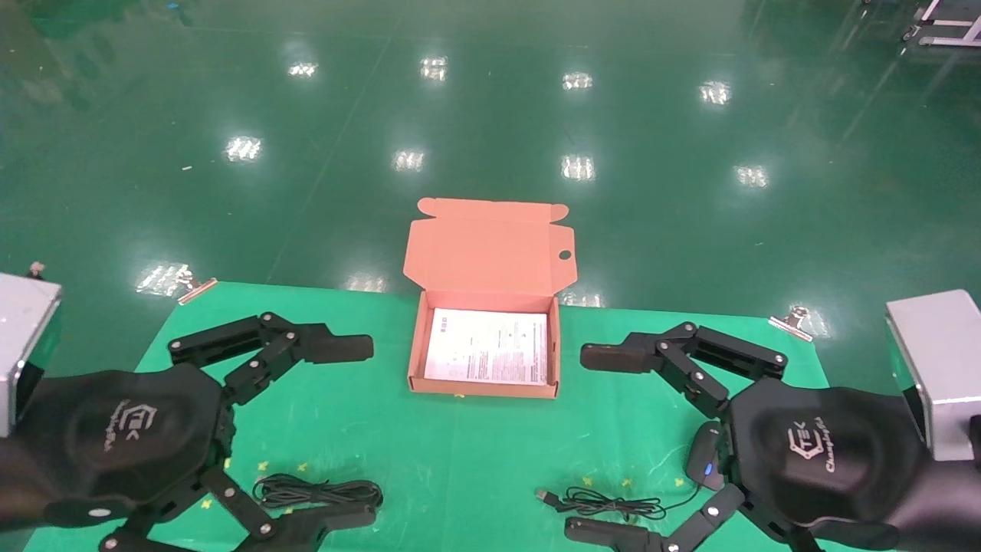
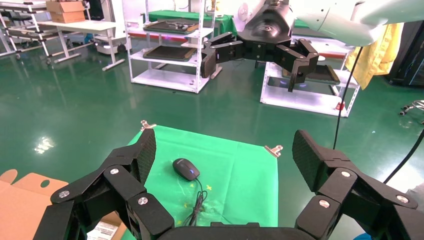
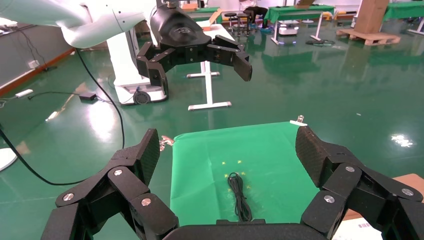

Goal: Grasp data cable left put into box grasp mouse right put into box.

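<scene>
Green cloth covers the table (image 1: 475, 452), and on it, toward the far edge at the centre, stands the box (image 1: 416, 345), salmon-orange cardboard with its flap lid thrown back and a printed sheet (image 1: 487, 346) lying flat inside. Both claws hover above the cloth with jaws spread wide and nothing held: the left gripper (image 1: 337, 429) over the near left side, the right gripper (image 1: 602, 445) over the near right. Nothing is in the box yet, so the step in hand looks to be the first one, taking the data cable (image 1: 318, 491). It lies near the front edge on the left, directly under the left claw's span: black cable wound in long oval loops, limp and low. I would bring the left claw straight down across the short width of the bundle, so the pads gather every loop rather than snagging one strand. The mouse (image 1: 705, 458), small, black and oval with a tiny blue light, sits partly under the right claw, its thin cord (image 1: 613, 504) trailing toward the centre to a USB plug (image 1: 546, 497).
</scene>
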